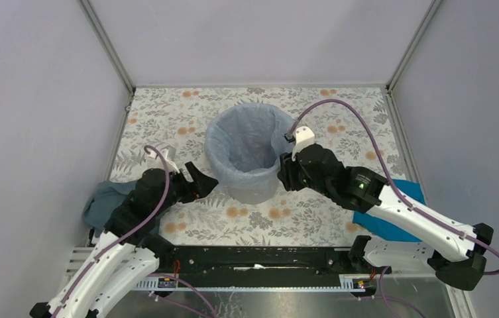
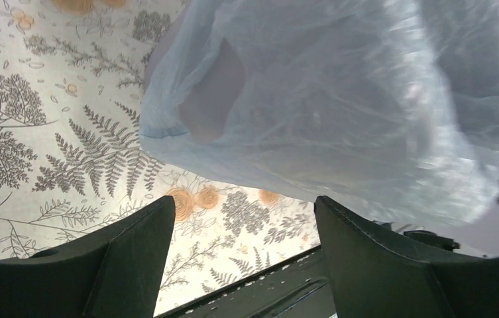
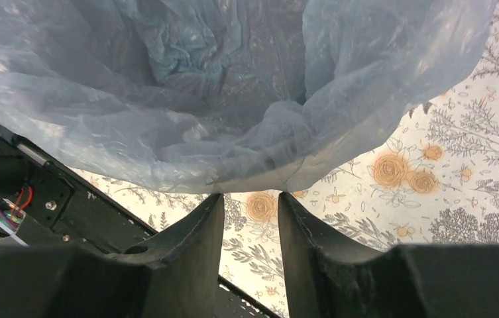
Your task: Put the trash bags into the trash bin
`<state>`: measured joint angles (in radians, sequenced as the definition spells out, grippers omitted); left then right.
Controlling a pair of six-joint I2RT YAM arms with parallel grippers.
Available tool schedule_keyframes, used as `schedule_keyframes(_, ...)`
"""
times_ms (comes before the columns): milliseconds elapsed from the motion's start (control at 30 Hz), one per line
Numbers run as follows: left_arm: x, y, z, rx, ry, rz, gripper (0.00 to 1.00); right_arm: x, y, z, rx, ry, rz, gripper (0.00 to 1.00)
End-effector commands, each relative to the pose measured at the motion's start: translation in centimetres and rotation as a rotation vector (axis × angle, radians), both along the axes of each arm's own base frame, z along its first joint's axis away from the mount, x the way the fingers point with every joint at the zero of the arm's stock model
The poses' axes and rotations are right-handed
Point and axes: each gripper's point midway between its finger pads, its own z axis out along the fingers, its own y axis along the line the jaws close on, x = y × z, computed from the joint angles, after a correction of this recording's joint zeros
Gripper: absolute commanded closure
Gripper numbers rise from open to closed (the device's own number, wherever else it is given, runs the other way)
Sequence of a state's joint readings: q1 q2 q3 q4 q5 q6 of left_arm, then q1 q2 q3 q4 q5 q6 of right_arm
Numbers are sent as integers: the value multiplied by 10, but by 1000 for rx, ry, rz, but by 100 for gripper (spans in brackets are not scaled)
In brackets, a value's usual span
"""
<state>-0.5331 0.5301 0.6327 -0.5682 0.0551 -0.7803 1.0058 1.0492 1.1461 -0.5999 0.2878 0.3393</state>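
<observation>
I am holding my left gripper (image 1: 208,185) wide open, just off the left side of the trash bin (image 1: 253,196) and clear of its wall. In the left wrist view my two dark fingers (image 2: 134,258) are standing far apart, with only the floral table cover (image 2: 67,152) and the black rail at the table's edge showing between them; nothing is sitting in the jaws.

The pale-blue trash bag (image 1: 233,132) is sitting inside the round light-grey bin in the middle of the table, its wrinkled film lining the inside and folding over the rim all the way round. From my left wrist the film is hanging down the outside of the bin, and a cut-out in it is baring a patch of grey wall.

My right gripper (image 1: 286,173) is reaching in at the right side of the bin's rim. In the right wrist view its fingers (image 3: 187,252) are standing only a narrow gap apart, and the patterned cover is showing through that gap. The bunched lower edge of the bag is hanging right at the fingertips; I cannot tell whether they are touching it, and no film is lying between them.

A dark teal-grey cloth (image 1: 104,202) is lying at the table's left edge beside my left arm. A bright blue cloth (image 1: 375,223) is lying under my right arm.
</observation>
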Motion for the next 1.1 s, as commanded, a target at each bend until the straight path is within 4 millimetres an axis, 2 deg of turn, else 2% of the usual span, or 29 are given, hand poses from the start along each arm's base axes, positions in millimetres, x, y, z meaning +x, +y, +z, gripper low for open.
schedule_keyframes(0, -1, 9, 45, -68, -85, 59, 18, 8, 7, 14, 82, -25, -46, 57)
schedule_keyframes(167, 3, 17, 64, -50, -134, 95, 18, 3, -5, 52, 106, -64, -42, 37)
schedule_keyframes(233, 4, 22, 65, -31, -140, 114, 18, 6, -15, 61, 77, -83, -76, 34)
schedule_keyframes(400, 16, 35, 72, 4, -163, 200, 15, 35, -29, 98, -14, -203, -169, 31)
schedule_keyframes(533, 24, 39, 77, 36, -167, 231, 11, 56, -15, 109, -44, -215, -152, 26)
schedule_keyframes(567, 25, 41, 76, 43, -165, 243, 10, 66, -17, 105, -41, -199, -162, 28)
schedule_keyframes(667, 28, 48, 75, 48, -170, 291, 9, 104, -26, 89, 41, -138, -183, 40)
schedule_keyframes(700, 29, 49, 77, 45, -174, 297, 9, 108, -23, 84, 53, -124, -171, 44)
schedule_keyframes(867, 37, 44, 83, 52, -191, 291, 8, 102, -2, 64, 139, -95, -83, 54)
schedule_keyframes(933, 41, 40, 87, 49, -206, 278, 8, 102, -5, 47, 133, -77, -106, 61)
schedule_keyframes(1000, 45, 39, 91, 56, -215, 280, 8, 101, -11, 20, 99, -47, -133, 63)
schedule_keyframes(1067, 49, 39, 98, 58, -233, 282, 8, 98, -15, 2, 84, -28, -149, 64)
